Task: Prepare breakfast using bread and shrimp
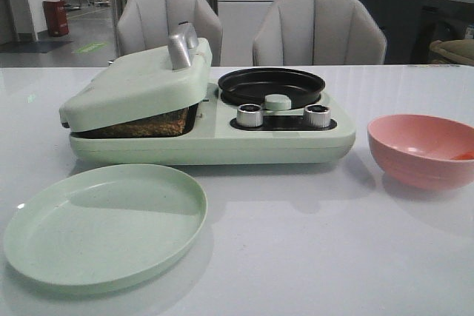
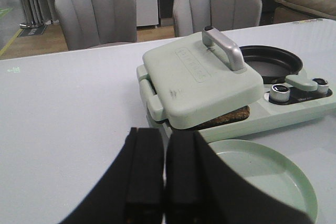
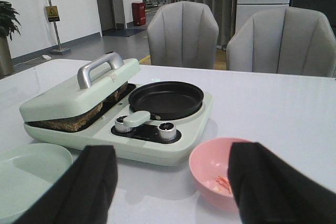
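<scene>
The bread [image 1: 141, 125] lies inside the pale green breakfast maker [image 1: 222, 142], pressed under its nearly closed lid [image 1: 137, 83]; only a brown toasted edge shows, also in the left wrist view [image 2: 228, 118] and the right wrist view [image 3: 68, 121]. A little orange shrimp [image 3: 223, 183] lies in the pink bowl [image 3: 210, 166], to the right of the maker [image 1: 422, 149]. My left gripper [image 2: 165, 135] is almost shut, short of the maker beside the green plate [image 2: 262, 177]. My right gripper [image 3: 173, 150] is open, before the bowl. Neither gripper shows in the front view.
An empty black round pan [image 1: 271, 86] sits on the maker's right half, with two silver knobs [image 1: 249, 115] in front. The green plate [image 1: 104, 223] lies empty at the front left. Two grey chairs [image 1: 318, 31] stand behind the white table [image 1: 311, 257].
</scene>
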### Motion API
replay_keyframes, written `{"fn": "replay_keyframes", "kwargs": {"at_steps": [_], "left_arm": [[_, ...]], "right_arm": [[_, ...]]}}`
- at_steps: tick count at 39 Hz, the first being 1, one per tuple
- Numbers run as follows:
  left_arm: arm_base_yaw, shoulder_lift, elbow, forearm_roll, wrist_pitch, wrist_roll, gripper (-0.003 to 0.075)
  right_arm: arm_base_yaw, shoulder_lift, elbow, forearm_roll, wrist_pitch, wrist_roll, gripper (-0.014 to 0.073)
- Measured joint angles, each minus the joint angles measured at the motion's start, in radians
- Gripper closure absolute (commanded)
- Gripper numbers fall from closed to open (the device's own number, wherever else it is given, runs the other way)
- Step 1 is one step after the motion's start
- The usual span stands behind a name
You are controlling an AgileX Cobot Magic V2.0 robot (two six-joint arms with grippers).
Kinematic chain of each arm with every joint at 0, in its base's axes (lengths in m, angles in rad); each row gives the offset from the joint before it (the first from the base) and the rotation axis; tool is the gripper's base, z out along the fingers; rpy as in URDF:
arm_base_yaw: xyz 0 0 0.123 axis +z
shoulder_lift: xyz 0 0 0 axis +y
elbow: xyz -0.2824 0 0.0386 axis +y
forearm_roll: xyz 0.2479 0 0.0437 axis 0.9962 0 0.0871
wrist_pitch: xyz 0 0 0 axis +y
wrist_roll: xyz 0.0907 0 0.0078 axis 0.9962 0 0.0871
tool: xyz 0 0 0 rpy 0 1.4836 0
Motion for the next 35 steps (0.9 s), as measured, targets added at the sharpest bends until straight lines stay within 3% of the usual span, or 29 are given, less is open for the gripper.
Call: {"fn": "replay_keyframes", "kwargs": {"at_steps": [14, 19, 35], "left_arm": [[-0.005, 0.0, 0.0, -0.002, -0.002, 0.0, 0.0606], [-0.006, 0.0, 0.0, -0.002, -0.002, 0.0, 0.0606], [-0.006, 0.0, 0.0, -0.002, -0.003, 0.0, 0.0606]], "right_arm": [[-0.001, 0.027, -0.031, 0.035, -0.016, 0.0, 0.0043], [-0.001, 0.149, -0.113, 0.039, -0.011, 0.0, 0.0043], [-0.005, 0.713, -0.45, 0.051, 0.206, 0.0, 0.0043]]}}
